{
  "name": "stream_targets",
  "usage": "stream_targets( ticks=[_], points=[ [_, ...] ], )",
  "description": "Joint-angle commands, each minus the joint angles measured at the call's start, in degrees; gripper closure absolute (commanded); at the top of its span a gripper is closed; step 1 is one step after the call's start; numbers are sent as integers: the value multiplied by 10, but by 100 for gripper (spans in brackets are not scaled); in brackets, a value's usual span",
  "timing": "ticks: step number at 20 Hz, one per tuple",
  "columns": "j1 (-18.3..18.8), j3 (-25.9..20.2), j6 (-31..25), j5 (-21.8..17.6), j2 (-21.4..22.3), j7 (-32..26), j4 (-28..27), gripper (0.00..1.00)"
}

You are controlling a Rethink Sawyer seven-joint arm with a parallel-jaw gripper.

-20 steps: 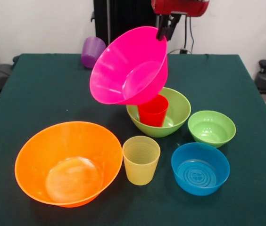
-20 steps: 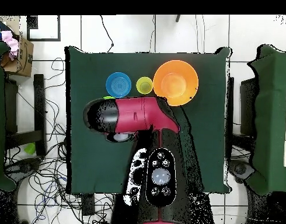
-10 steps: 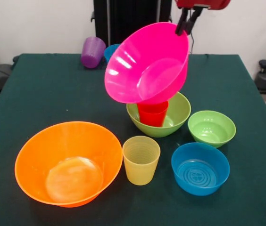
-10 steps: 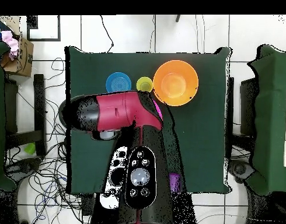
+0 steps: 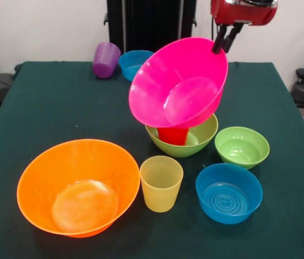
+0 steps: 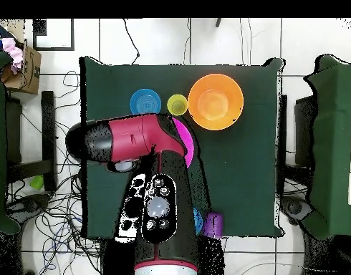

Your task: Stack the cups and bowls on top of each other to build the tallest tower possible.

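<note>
The gripper point(image 5: 223, 42) of the red and black arm point(image 6: 132, 137) pinches the far rim of the large translucent hot pink plastic bowl point(image 5: 178, 82) between its narrow dark fingers point(image 5: 217, 41), holding it in the air, tilted steeply so its open mouth faces the front camera. The pink bowl hangs above the medium lime green plastic bowl point(image 5: 200, 137), which sits on the dark green surface point(image 5: 49, 108) with the bright red plastic cup point(image 5: 172, 135) standing upright inside it; the pink bowl's lower edge hides the cup's top, and contact between them cannot be judged. Just right of that green bowl sits the small lime green bowl point(image 5: 242, 146), and nearer the front camera a small blue bowl point(image 5: 229, 192). The ribbed yellow translucent cup point(image 5: 161, 182) stands upright between the blue bowl and the large orange bowl point(image 5: 78, 186). At the far edge, the purple cup point(image 5: 105, 59) lies tilted beside a second small blue bowl point(image 5: 135, 63). From overhead, the arm covers most of the pink bowl.
</note>
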State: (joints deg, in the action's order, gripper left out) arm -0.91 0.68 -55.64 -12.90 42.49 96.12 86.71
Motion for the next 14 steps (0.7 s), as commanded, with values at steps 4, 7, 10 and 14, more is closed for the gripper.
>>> stream_targets(
  ticks=[4,7,10,14],
  points=[
    [2,-3,52,-12,-18,77,40,100],
    [4,6,64,-21,-17,72,47,100],
    [4,15,75,-29,-15,66,53,100],
    [13,14,92,-23,-25,55,61,100]
  ],
)
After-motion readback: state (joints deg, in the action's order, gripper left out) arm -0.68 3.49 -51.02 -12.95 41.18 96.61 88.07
